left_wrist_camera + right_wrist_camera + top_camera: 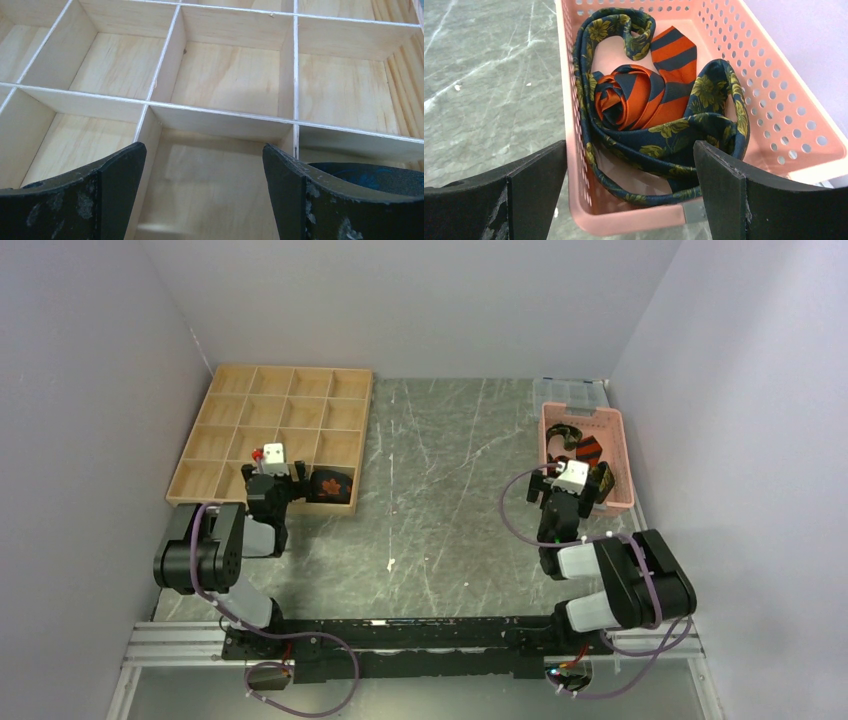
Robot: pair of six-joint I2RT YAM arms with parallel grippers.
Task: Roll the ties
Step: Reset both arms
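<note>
One done so far: a rolled black tie [331,484] w/ orange-red leaf print sits in the near-right compartment of the wooden divider tray [230,410]. No other roll seen in the tray. The left hand [204,160] hovers over the compartment beside it, jaws wide, holding nothing. The dark shape behind its right finger is prob. that roll.

Two left to do, both in the pink basket [784,115] at the tabletop [450,470] right edge. The orange/navy striped tie [634,97] is loosely coiled, w/ a navy floral tie [674,145] looped around it. The right hand [630,150] is open over the basket's near end, empty.
</note>
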